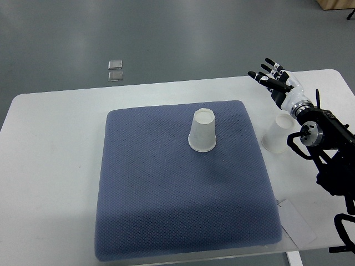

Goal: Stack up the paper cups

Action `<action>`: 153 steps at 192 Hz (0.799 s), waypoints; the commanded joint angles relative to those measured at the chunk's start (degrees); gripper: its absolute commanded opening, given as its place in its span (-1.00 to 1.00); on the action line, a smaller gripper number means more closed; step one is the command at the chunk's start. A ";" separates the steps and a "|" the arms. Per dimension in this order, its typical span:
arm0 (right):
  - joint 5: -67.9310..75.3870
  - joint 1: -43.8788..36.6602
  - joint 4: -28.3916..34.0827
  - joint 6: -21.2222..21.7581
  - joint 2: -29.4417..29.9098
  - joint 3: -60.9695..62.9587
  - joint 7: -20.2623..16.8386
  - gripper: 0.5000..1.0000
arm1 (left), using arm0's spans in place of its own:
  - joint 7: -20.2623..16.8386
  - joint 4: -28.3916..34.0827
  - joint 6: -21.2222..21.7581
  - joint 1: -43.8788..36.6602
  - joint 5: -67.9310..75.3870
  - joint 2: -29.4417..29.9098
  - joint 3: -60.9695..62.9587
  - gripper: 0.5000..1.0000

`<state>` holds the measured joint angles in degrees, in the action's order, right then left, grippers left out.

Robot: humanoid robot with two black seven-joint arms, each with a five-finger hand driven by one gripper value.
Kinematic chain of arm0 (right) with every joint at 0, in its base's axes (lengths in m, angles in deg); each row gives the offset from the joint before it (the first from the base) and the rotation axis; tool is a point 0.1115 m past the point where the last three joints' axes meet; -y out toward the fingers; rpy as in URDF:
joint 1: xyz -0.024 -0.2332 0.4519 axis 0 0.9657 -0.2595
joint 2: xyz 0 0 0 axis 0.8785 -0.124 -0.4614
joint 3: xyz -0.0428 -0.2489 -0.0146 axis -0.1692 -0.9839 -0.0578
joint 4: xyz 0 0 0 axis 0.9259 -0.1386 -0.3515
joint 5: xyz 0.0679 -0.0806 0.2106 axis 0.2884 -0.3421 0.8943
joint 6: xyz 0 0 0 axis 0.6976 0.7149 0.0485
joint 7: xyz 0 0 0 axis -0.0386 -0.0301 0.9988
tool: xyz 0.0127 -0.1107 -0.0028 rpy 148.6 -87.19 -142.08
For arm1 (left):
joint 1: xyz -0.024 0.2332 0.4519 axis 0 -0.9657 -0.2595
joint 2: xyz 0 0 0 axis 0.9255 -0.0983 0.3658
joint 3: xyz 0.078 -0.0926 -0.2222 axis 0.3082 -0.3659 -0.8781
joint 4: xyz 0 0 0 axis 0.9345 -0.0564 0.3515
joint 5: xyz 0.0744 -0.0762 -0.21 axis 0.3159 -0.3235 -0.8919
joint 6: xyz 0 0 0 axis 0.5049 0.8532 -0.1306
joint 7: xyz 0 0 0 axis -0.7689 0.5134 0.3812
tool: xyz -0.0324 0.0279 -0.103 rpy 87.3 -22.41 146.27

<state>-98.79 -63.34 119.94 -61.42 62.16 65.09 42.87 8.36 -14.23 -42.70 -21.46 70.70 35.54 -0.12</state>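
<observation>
Here, one paper cup (202,131) stands upside down on the blue mat (183,183) at centre frame, and a second cup (277,133) sits off the mat on the white table (55,144), just beside the robot's forearm. The right hand (275,81) hovers at upper right, fingers (260,76) spread and empty. Two small clear squares (115,71) lie on the floor beyond the table.

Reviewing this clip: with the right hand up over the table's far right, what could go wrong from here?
1. The right hand is open above the off-mat cup, whose side the forearm hides; lowering could knock it over.
2. That cup sits off the mat near the table's right edge; a nudge might roll it away.
</observation>
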 commanded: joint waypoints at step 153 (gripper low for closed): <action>0.00 -0.09 0.09 4.05 -0.11 0.16 0.00 0.71 | -0.44 0.38 0.00 0.00 -0.09 0.00 0.07 1.00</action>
<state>-98.79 -63.43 120.03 -57.86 62.06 65.23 42.87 7.92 -13.89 -42.70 -21.47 70.59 35.54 0.00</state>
